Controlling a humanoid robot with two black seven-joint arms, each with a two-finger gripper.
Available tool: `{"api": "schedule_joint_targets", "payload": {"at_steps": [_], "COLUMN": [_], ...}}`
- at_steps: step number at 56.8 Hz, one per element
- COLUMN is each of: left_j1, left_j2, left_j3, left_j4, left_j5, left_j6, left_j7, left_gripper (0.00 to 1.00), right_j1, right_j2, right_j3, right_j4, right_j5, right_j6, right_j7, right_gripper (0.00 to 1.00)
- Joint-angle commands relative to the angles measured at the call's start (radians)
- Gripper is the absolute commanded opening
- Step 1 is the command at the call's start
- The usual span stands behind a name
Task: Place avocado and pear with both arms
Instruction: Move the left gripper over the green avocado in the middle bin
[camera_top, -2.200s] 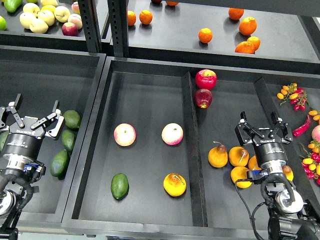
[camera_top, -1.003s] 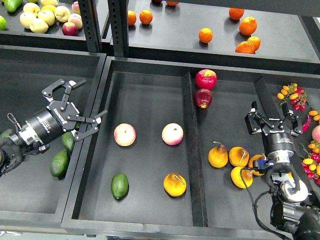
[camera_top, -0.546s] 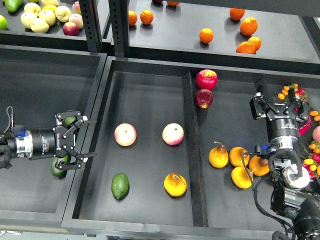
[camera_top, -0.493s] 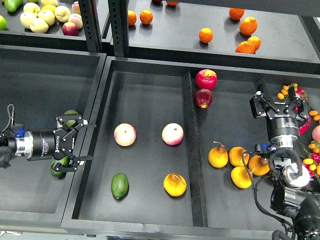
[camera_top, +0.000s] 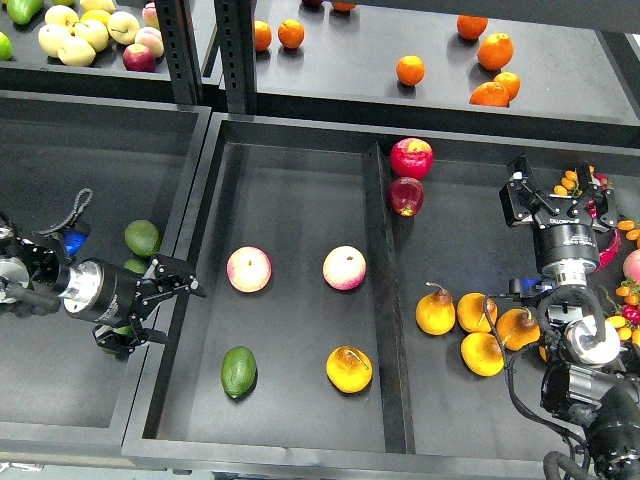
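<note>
The avocado (camera_top: 238, 371), dark green and egg-shaped, lies at the front left of the middle tray (camera_top: 290, 190). The pear (camera_top: 349, 368), golden-yellow with a brown blotch, lies to its right, near the divider (camera_top: 377, 260). My left gripper (camera_top: 170, 312) is open and empty. It hangs over the wall between the left tray and the middle tray, up and to the left of the avocado. My right gripper (camera_top: 553, 196) is open and empty, above the right compartment and far from the pear.
Two pink-and-cream apples (camera_top: 249, 269) (camera_top: 344, 267) lie in the middle tray. Red apples (camera_top: 411, 157) and several stemmed yellow pears (camera_top: 436, 312) fill the right compartment. Other avocados (camera_top: 142, 237) lie in the left tray. Oranges (camera_top: 410, 70) sit on the back shelf.
My left arm swung out over the tray wall, then dropped low and turned, with its gripper staying open. My right gripper rose away from the yellow pears. The fruits have not moved.
</note>
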Motion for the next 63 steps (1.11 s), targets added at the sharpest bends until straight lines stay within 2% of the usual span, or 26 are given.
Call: {"api": "schedule_joint_targets", "payload": {"at_steps": [1,7,20,50,63], "left_j1": [-0.050,-0.084,-0.073,-0.050,-0.050], "left_j2": [-0.056,-0.090,-0.148,-0.358,-0.405], "left_j3": [0.041,0.096,0.178,0.214,0.222], "left_j4": [0.042,0.074,0.128,0.396,0.462], "left_j5": [0.000,0.000,0.029,0.125,0.125], "left_j6": [0.000,0.000,0.000,0.000,0.000], "left_j7": [0.000,0.000,0.000,0.000,0.000], "left_gripper": [0.99,0.99,0.99,0.99,0.99], "right_j1": [-0.002,0.000,0.002,-0.002,-0.012], "right_j2": [0.000,0.000,0.000,0.000,0.000], "right_j3": [0.000,0.000,0.022,0.034,0.042], "right_j4": [0.000,0.000,0.012,0.044,0.044], "right_j5": [0.000,0.000,0.000,0.001,0.006], "right_j6": [0.000,0.000,-0.011,-0.029,-0.029], "right_j7": [0.000,0.000,0.000,0.000,0.000], "right_gripper": [1.00,1.00,1.00,1.00,1.00]}}
